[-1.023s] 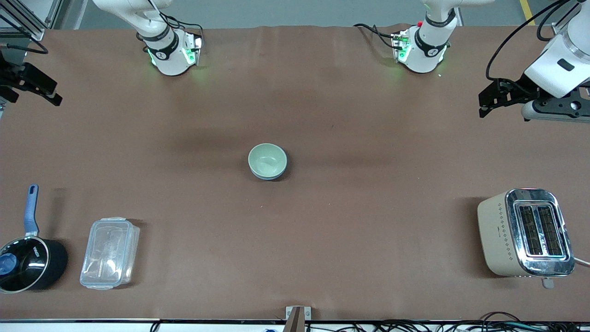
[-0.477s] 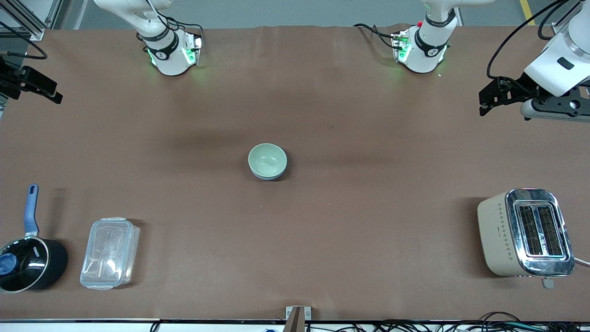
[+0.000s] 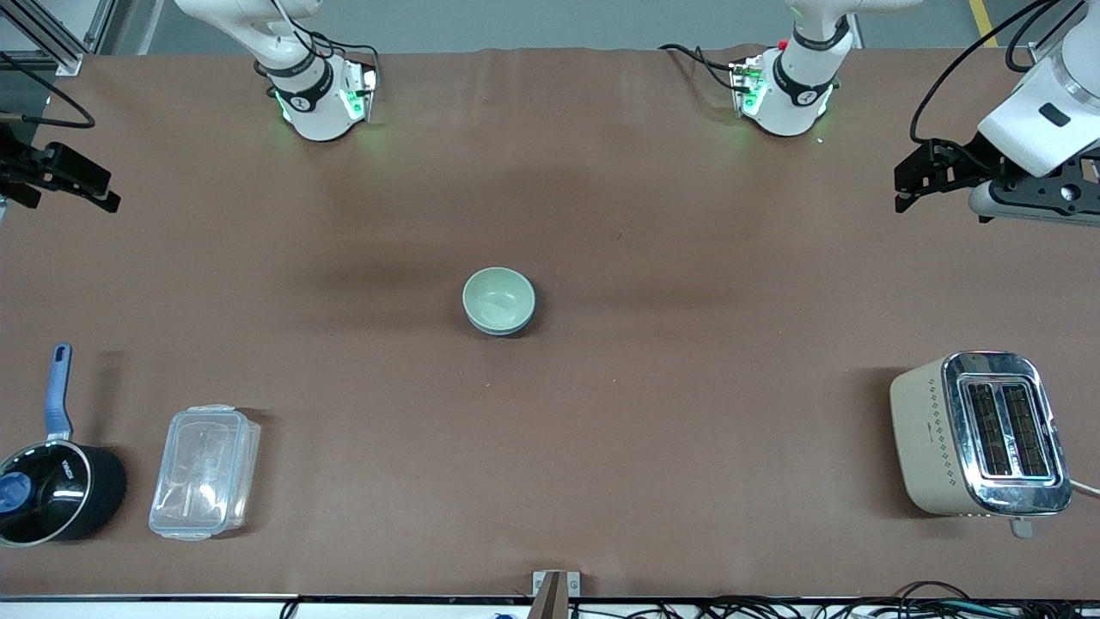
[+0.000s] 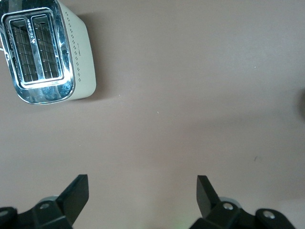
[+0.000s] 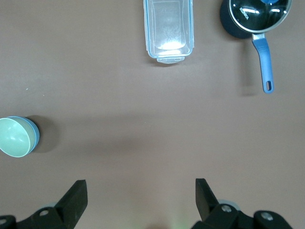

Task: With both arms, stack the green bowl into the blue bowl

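Observation:
The green bowl [image 3: 498, 297] sits nested inside the blue bowl [image 3: 500, 330] at the middle of the table; only a thin blue rim and outer wall show under it. Both also show in the right wrist view, green bowl [image 5: 14, 137] and blue bowl [image 5: 35, 133]. My left gripper [image 3: 901, 187] is open and empty, up over the table near the left arm's end. My right gripper [image 3: 110, 191] is open and empty, over the table's edge at the right arm's end. The wrist views show the left gripper [image 4: 142, 191] and the right gripper [image 5: 141, 191] with jaws wide apart over bare table.
A beige and chrome toaster [image 3: 977, 432] stands near the front camera at the left arm's end. A clear plastic container [image 3: 204, 471] and a black saucepan with a blue handle [image 3: 53, 481] stand near the front camera at the right arm's end.
Both grippers have shifted slightly in the air near their ends of the table. The stacked bowls have not moved.

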Motion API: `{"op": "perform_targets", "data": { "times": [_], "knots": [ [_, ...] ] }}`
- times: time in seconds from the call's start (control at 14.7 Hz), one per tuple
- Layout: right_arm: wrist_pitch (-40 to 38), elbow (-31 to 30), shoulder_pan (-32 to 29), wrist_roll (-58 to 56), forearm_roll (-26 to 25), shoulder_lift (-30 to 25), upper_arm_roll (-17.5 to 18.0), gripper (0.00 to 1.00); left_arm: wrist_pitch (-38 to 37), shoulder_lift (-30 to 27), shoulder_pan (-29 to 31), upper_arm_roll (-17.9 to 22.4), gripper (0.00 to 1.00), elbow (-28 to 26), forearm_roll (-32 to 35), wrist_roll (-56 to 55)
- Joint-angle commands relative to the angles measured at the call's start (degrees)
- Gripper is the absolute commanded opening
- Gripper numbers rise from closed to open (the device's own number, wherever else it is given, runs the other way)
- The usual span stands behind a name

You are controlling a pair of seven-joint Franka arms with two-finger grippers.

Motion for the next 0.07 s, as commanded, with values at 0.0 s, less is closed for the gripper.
{"op": "perform_targets", "data": {
  "times": [0.0],
  "knots": [
    [0.6, -0.5, -1.3, -1.9, -0.3, 0.2, 0.5, 1.0, -1.2, -0.7, 0.3, 0.1, 1.0, 0.3, -0.2, 1.2]
  ]
}}
